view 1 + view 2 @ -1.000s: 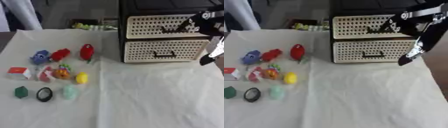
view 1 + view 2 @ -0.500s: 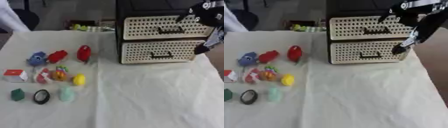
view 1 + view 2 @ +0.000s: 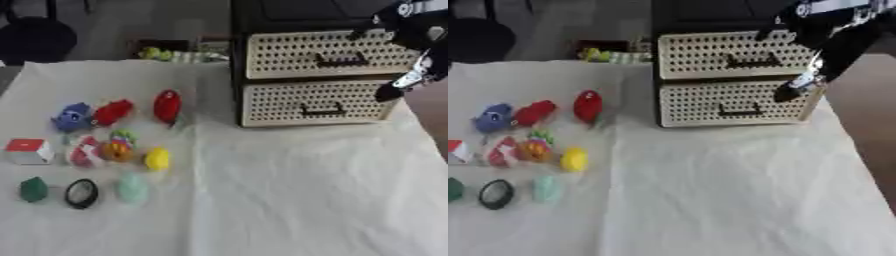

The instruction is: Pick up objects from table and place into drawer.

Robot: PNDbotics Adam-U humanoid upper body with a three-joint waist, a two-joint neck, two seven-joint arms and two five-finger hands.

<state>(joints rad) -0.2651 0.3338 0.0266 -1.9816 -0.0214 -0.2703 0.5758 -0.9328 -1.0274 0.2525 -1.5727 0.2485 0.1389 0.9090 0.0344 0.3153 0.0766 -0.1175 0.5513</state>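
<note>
Drawers (image 3: pixel 319 80) closed; right hand (image 3: pixel 798 82) at unit's edge.

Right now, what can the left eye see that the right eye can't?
Only the left eye view shows the whole red and white box and the whole dark green piece; the right eye view cuts both at its left edge. Only the right eye view shows more bare brown surface beside the drawer unit. Both show the two shut drawers, the right hand hanging by the lower one, the yellow toy and the black ring.
</note>
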